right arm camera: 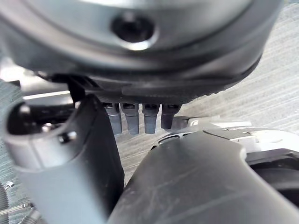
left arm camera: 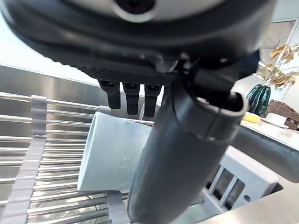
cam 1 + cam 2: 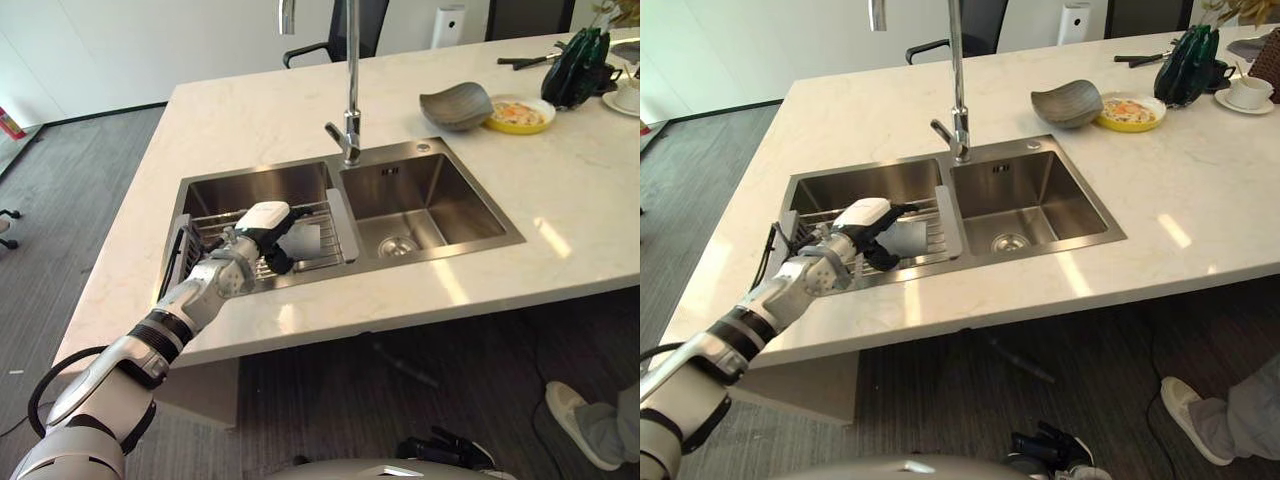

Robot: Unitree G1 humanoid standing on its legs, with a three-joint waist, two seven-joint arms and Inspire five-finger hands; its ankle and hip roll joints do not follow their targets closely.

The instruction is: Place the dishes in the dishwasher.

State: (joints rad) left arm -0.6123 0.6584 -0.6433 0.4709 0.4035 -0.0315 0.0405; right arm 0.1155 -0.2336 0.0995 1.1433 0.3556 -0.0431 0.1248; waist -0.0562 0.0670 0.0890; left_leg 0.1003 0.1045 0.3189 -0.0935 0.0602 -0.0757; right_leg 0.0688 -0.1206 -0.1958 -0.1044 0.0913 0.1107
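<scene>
A pale grey-white cup (image 2: 112,154) lies on its side on the wire dish rack (image 3: 322,214) set in the left basin of the steel sink (image 3: 430,200). My left hand (image 3: 262,222) is at the cup's left side; its fingers (image 2: 132,95) reach straight to the cup's far edge and its thumb (image 2: 187,154) stands in front of it, so the hand is open. A grey bowl (image 3: 455,105) and a yellow plate with food (image 3: 520,115) sit on the counter behind the right basin. My right hand (image 1: 140,119) hangs open by the floor.
The tall faucet (image 3: 350,100) rises between the basins. A dark green vase (image 3: 580,65) and a cup on a saucer (image 3: 1245,92) stand at the counter's far right. A person's shoe (image 3: 575,410) shows on the floor at lower right.
</scene>
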